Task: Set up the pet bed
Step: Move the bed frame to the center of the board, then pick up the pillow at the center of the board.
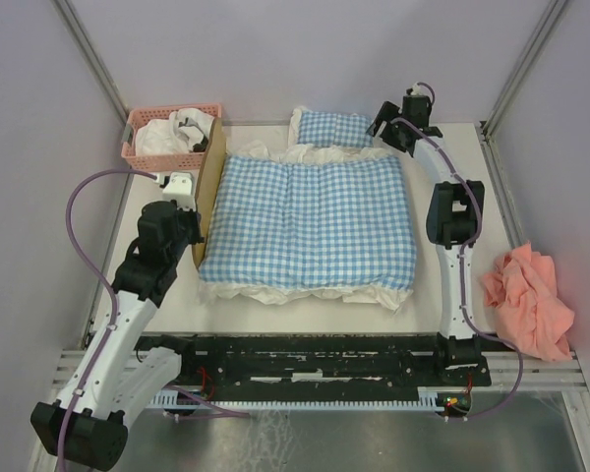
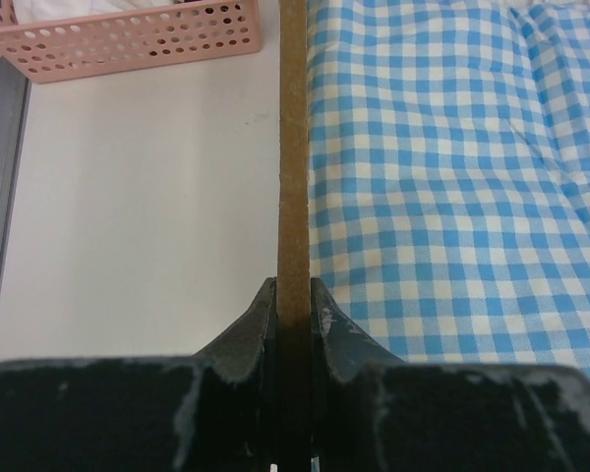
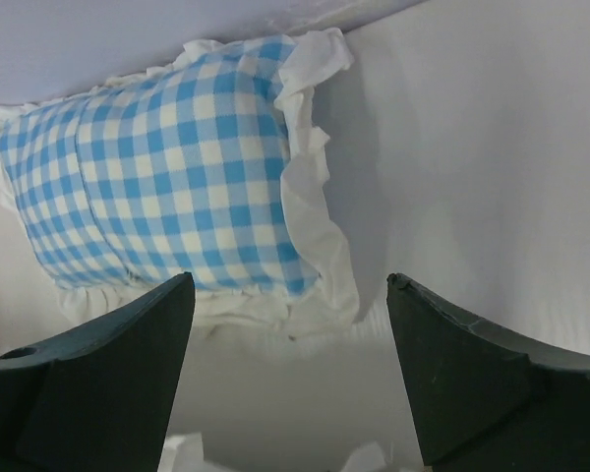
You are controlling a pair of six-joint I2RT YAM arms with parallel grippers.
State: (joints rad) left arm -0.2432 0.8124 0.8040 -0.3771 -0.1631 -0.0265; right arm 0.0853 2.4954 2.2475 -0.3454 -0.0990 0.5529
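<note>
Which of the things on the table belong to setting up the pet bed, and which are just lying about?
In the job: pet bed, its wooden board clamped by the left gripper; gingham quilt laid over it; matching pillow in front of the open right gripper.
Lying about, likely: pink basket of white cloth; salmon cloth on the right.

The white worktop (image 2: 138,216) bears a pink basket (image 2: 128,39) beyond the left end effector (image 2: 293,295). A gingham pillow (image 3: 167,167) lies before the right end effector (image 3: 290,315).

The left end effector (image 1: 192,187) touches the pet bed (image 1: 213,167) under gingham bedding (image 1: 310,221).
</note>
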